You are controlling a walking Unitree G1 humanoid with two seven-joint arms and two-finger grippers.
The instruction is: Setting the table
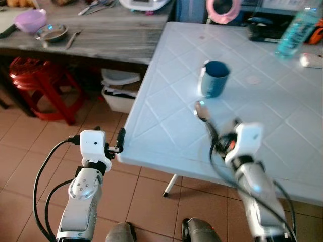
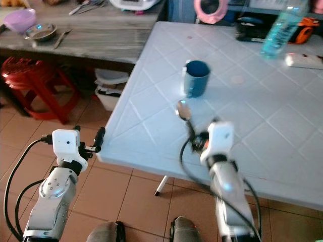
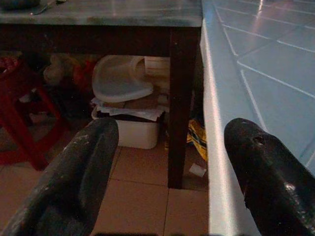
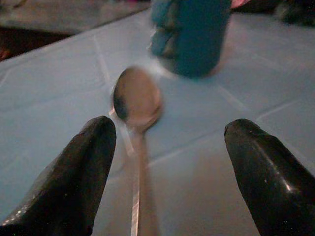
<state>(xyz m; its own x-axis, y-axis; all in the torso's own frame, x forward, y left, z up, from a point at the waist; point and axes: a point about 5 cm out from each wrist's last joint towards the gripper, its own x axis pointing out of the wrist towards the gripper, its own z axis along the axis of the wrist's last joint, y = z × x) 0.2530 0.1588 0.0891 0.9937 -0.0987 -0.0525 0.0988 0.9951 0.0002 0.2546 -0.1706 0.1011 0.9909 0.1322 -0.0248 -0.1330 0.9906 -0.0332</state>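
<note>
Spoon (image 4: 137, 101) lies on the pale blue plastic table (image 1: 282, 126), its bowl pointing toward a dark blue mug (image 1: 215, 78) that stands upright just beyond it, the two close but apart. No brand, label or writing can be read on the mug, the spoon or anything else. The right gripper (image 4: 167, 167) reaches forward over the table's near part, its silver arm stretched out from the robot's body; its jaws stand wide open, one finger on each side of the spoon's handle, gripping nothing, and whether the fingers touch the table cannot be told. The left gripper (image 3: 167, 167) is held forward beside the table's near left corner, above the tiled floor (image 1: 30, 151), its jaws also wide open and empty. Farther back on the table are a clear blue-green bottle (image 1: 298, 30), a white object (image 1: 312, 60) near the bottle and a dark object (image 1: 267, 27). To the left stands a grey wooden table (image 1: 111, 35) carrying a purple bowl (image 1: 30, 20), a metal bowl (image 1: 51, 33) and some cutlery (image 1: 96, 6). Under it are a red stool (image 1: 43, 80) and a white bin (image 1: 120, 91).
</note>
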